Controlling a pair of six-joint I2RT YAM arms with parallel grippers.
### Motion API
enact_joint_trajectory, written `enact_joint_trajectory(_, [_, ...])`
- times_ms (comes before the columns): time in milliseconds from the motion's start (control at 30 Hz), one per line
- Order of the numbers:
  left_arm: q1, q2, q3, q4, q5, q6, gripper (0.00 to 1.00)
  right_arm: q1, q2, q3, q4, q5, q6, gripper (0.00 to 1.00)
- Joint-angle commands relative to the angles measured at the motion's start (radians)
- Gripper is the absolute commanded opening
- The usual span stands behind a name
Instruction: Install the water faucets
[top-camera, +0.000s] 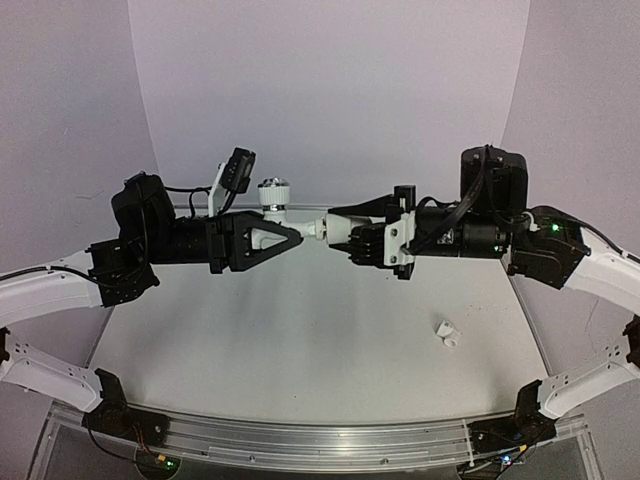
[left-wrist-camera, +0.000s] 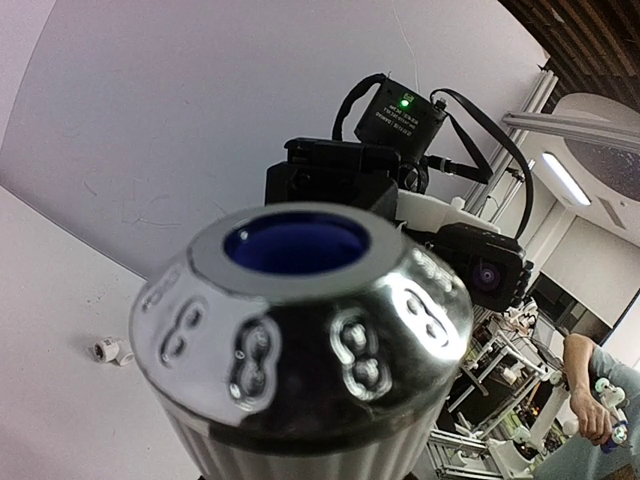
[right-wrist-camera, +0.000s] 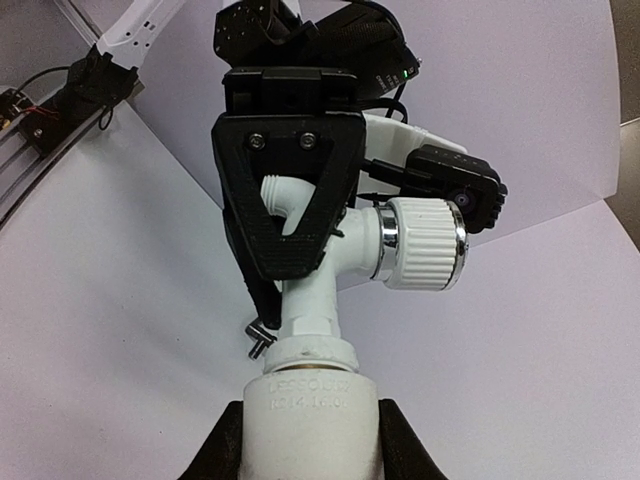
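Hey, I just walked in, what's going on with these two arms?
Both arms meet in the air above the table. The left gripper is clamped on a white tap body, and the right gripper holds a white tubular fitting that the tap's stem enters. Another small white fitting lies loose on the table.

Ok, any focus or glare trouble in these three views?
Left wrist: the knob fills the lower middle of the frame, blurred, with bright glints on its chrome; right wrist: the tap body is sharp and evenly lit; top external: slightly soft, the loose fitting tiny.
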Motion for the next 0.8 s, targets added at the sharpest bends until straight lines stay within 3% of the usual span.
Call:
enact_joint_trajectory(0, [0.002, -0.003, 0.059, 0.01, 0.005, 0.017, 0.23, -0.001, -0.032, -0.005, 0.004, -0.02, 0.013, 0.0])
enact_joint_trajectory(667, [0.001, 0.012, 0.023, 0.121, -0.042, -0.048, 0.27, 0.0, -0.037, -0.011, 0.0, -0.015, 0.006, 0.0])
enact_joint_trajectory(767, [0.001, 0.017, 0.024, 0.129, -0.032, -0.048, 0.22, -0.001, -0.036, -0.009, 0.0, -0.013, 0.01, 0.0])
